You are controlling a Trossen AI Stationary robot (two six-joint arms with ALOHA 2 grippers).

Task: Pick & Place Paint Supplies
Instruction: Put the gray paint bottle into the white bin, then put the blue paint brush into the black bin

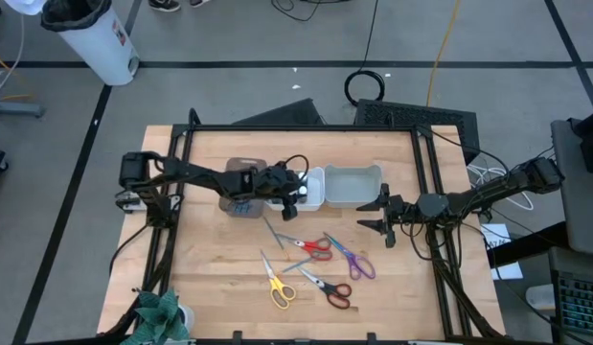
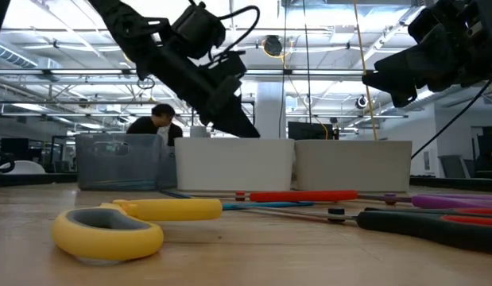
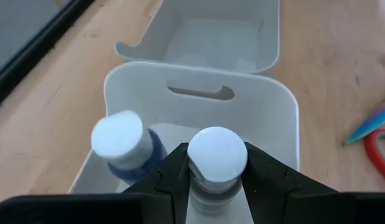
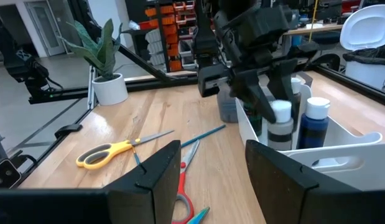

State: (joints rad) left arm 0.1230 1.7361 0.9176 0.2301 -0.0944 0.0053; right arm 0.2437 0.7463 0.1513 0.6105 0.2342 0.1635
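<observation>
My left gripper point(image 1: 298, 195) is over the white bin point(image 3: 242, 93) at the table's middle, shut on a little white-capped bottle point(image 3: 217, 152) with a grey body. A second white-capped bottle point(image 3: 120, 140), of blue paint, stands upright on its base in the same bin. Red scissors point(image 1: 315, 246), purple scissors point(image 1: 358, 261), yellow scissors point(image 1: 277, 286), a dark-and-red pair point(image 1: 331, 288) and thin brushes point(image 1: 274, 233) lie flat on the wood nearer the front. My right gripper point(image 1: 382, 216) hovers open to the right of the bins, with nothing between its fingers. My left gripper pinches the grey bottle between its two fingers, which sit on opposite sides of the body just under the cap point(image 3: 198, 186). The fingers point(image 4: 257, 102) slant down from the table's left. The bottle point(image 4: 280, 127) stays upright inside the bin; the bin wall hides its bottom.
Another white bin point(image 1: 353, 184) stands right of the one with the bottles, and a darker see-through bin point(image 1: 240, 182) left of it under my left arm. A potted plant point(image 1: 160, 314) sits at the front left corner. Bare wood lies between the scissors and the front edge.
</observation>
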